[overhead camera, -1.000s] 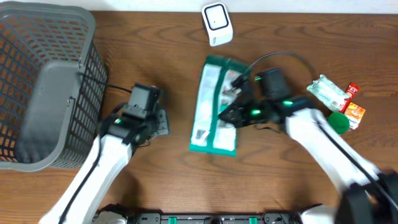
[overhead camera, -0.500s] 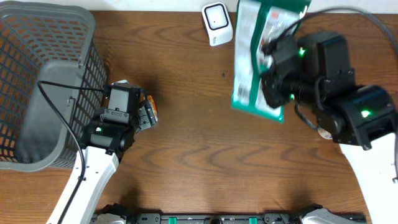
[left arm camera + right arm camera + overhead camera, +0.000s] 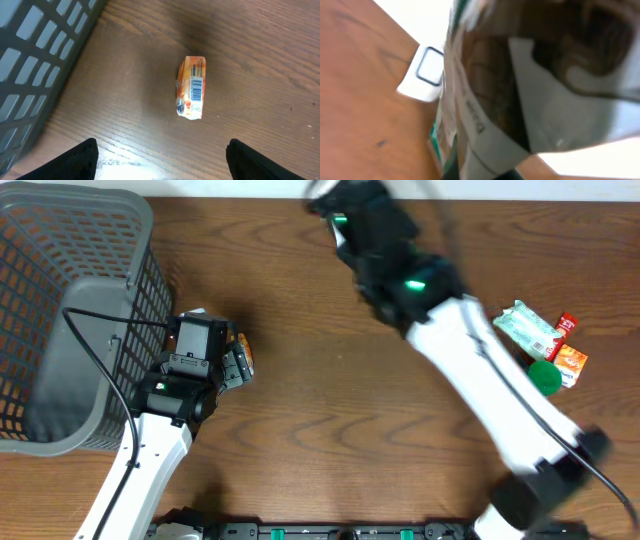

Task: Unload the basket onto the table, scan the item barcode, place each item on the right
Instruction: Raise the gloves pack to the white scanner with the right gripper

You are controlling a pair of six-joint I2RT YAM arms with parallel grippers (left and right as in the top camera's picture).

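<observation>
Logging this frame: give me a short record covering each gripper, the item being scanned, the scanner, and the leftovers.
left gripper: open, above orange packet, not touching it
orange packet: lying on table, barcode up, near basket
right gripper: shut on bag, blurred in overhead view
scanner: white, just beyond the bag
leftovers: small packets at right side of table

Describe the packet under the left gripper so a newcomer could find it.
Find the grey mesh basket on the left. Right of it, beneath the open left gripper, lies a small orange packet. It sits alone, barcode up, unlike the clustered packets far right.
</observation>
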